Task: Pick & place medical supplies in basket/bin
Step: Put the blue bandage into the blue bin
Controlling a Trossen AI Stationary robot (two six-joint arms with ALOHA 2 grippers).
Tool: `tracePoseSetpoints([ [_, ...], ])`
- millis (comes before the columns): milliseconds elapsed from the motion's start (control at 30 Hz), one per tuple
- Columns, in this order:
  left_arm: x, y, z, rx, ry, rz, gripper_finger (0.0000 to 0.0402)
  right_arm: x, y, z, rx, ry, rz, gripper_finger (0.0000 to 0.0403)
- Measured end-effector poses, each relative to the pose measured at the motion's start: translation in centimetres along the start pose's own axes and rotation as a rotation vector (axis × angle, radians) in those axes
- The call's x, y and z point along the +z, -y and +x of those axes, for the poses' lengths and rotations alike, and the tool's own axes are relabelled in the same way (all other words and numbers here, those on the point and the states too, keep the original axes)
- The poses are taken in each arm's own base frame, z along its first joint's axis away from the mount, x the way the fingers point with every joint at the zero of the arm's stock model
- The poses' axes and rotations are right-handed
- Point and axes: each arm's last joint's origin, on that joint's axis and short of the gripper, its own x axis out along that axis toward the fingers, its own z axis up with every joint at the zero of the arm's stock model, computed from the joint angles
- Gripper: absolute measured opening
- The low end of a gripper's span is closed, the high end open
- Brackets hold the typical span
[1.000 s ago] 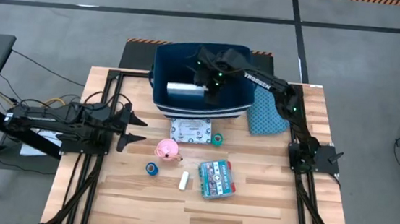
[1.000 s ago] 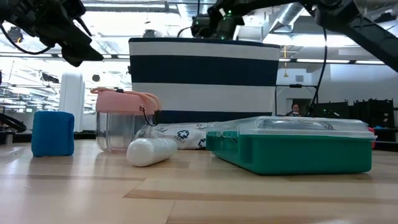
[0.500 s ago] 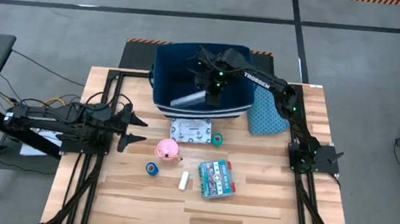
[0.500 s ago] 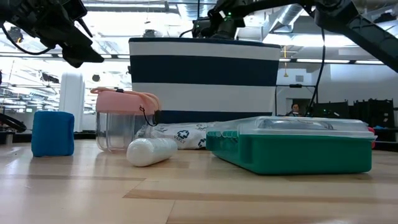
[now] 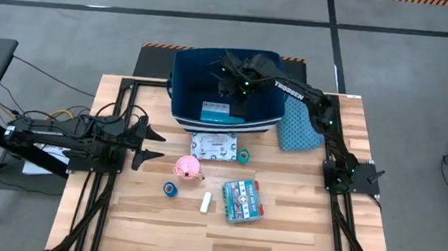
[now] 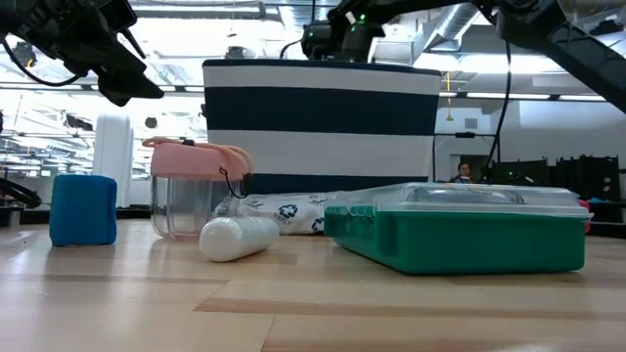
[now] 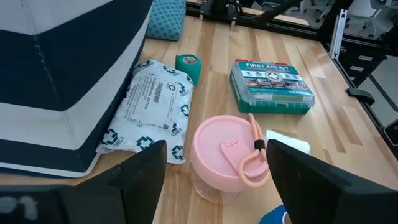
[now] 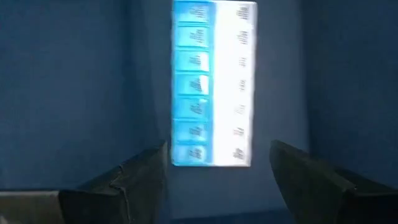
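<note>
My right hand (image 5: pixel 229 88) hangs over the bin (image 5: pixel 184 77), fingers spread and empty, pill organizer (image 8: pixel 211 84) lying flat inside. Left hand (image 5: pixel 151 143) idles, released, at the bench's nine o'clock.

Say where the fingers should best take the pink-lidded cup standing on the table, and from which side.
Probably from above, fingers closing across the round pink lid of the cup. It stands upright, and its clear body looks wider than the lid's rim is tall. Keep clear of the loop strap lying on the lid. The left gripper, open and closest, seems the natural choice.
</note>
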Motion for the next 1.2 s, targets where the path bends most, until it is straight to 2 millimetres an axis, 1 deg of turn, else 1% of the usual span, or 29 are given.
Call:
tracePoseSetpoints([
  [133,0.0,0.0,0.0,0.0,0.0,0.0,0.0263,0.0,-0.4,-2.5,-0.107,0.032,-0.002,0.0275],
  [233,0.0,0.0,0.0,0.004,0.0,0.0,0.0263,0.0,-1.2,-5.4,-0.223,0.086,-0.013,0.0275],
  [333,0.0,0.0,0.0,0.012,0.002,0.001,0.0263,-0.2,-2.3,-8.8,-0.355,0.151,-0.015,0.0275],
  [433,0.0,-0.1,0.0,0.019,0.004,0.018,0.0263,-0.5,-4.1,-12.3,-0.442,0.232,-0.005,0.0275],
  [500,0.0,-0.1,0.0,0.021,0.004,0.027,0.0263,-1.0,-5.4,-14.4,-0.456,0.291,0.009,0.0275],
  [600,0.1,-0.1,0.0,0.021,0.01,0.04,0.0263,-1.7,-7.4,-16.9,-0.441,0.377,0.045,0.0276],
  [667,0.1,0.0,0.0,0.02,0.012,0.041,0.0263,-2.1,-8.9,-18.0,-0.415,0.405,0.055,0.0276],
  [733,0.1,0.0,0.0,0.02,0.012,0.042,0.0263,-2.7,-10.4,-18.8,-0.383,0.399,0.058,0.0276],
  [800,0.1,0.0,0.0,0.02,0.012,0.042,0.0263,-3.2,-11.9,-19.0,-0.343,0.366,0.053,0.0276],
  [933,0.1,0.0,0.0,0.005,0.009,0.052,0.0263,-4.1,-14.3,-18.4,-0.275,0.243,0.063,0.0276],
  [1100,-0.1,0.2,0.8,-0.053,-0.05,0.104,0.0263,-3.5,-16.3,-17.4,-0.239,0.206,0.074,0.0276],
  [1200,-0.3,0.3,1.6,-0.086,-0.097,0.143,0.0263,-3.4,-17.1,-17.5,-0.234,0.217,0.057,0.0276],
])
